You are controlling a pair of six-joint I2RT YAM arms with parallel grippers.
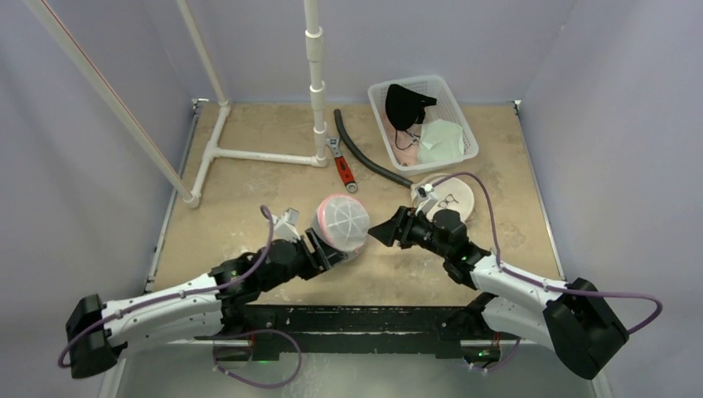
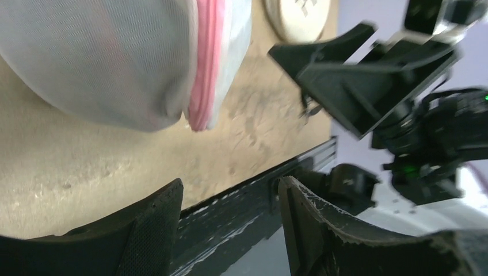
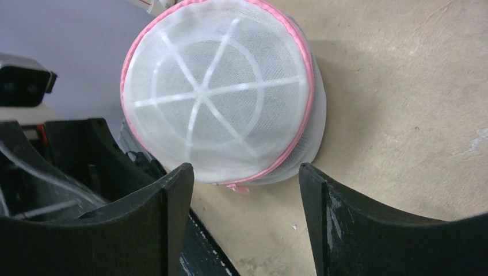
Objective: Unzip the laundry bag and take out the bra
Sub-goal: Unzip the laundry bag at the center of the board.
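The laundry bag is a round white mesh dome with a pink zipper band, lying mid-table, tilted toward my right gripper. My left gripper sits at its near-left side. In the left wrist view the left gripper is open and empty, with the bag and its pink zipper just beyond it. My right gripper is open just right of the bag. In the right wrist view the right gripper frames the bag and its pink zipper pull without touching them. The bra is hidden.
A white basket with black, pink and pale green garments stands at the back right. A red wrench, a black hose and a white pipe frame lie behind the bag. A round beige pad sits behind my right wrist.
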